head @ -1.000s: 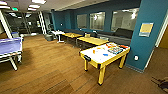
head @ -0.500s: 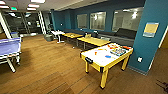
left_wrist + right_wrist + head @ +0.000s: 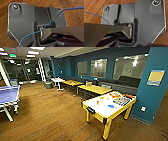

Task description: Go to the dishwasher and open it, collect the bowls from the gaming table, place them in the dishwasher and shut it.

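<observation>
Small items on the yellow table (image 3: 105, 112) are too blurred to identify.

Dark grey wrist plate (image 3: 21, 22), corner screws (image 3: 15, 7), blue cable (image 3: 52, 22)

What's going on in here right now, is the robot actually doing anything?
Nothing is being handled at the moment. The robot is out on the wooden floor of a lounge, and its head camera looks toward a yellow game table with a white top near a teal wall. A few small colourful items lie on that table. A blue ping-pong table stands off to the side, and low yellow tables line the far bench.
</observation>
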Robot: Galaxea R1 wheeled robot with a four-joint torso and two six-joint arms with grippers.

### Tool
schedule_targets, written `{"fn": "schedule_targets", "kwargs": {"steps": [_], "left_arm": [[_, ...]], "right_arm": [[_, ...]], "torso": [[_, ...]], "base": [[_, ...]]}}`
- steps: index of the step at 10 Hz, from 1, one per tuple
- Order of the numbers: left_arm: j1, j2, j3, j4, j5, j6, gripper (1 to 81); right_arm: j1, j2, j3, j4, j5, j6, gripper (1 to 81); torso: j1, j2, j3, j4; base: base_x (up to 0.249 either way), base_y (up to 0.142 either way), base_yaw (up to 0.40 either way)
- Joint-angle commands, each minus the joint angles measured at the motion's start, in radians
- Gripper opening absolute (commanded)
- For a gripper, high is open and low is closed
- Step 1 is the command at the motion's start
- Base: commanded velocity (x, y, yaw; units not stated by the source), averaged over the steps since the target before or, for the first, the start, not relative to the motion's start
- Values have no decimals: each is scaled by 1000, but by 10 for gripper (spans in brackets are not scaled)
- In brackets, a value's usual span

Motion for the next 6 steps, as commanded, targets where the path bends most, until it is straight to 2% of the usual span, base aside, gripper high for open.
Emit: {"fn": "schedule_targets", "kwargs": {"steps": [1, 6], "left_arm": [[-40, -5, 7, -2, 54, -4, 811], [-40, -6, 7, -4, 54, -4, 811]], "right_arm": [[45, 5, 7, -5, -50, -2, 811], [46, 7, 7, -5, -50, -2, 811]], "torso": [[0, 0, 0, 0], [0, 0, 0, 0]], "base": [[205, 75, 0], [205, 76, 0]]}}
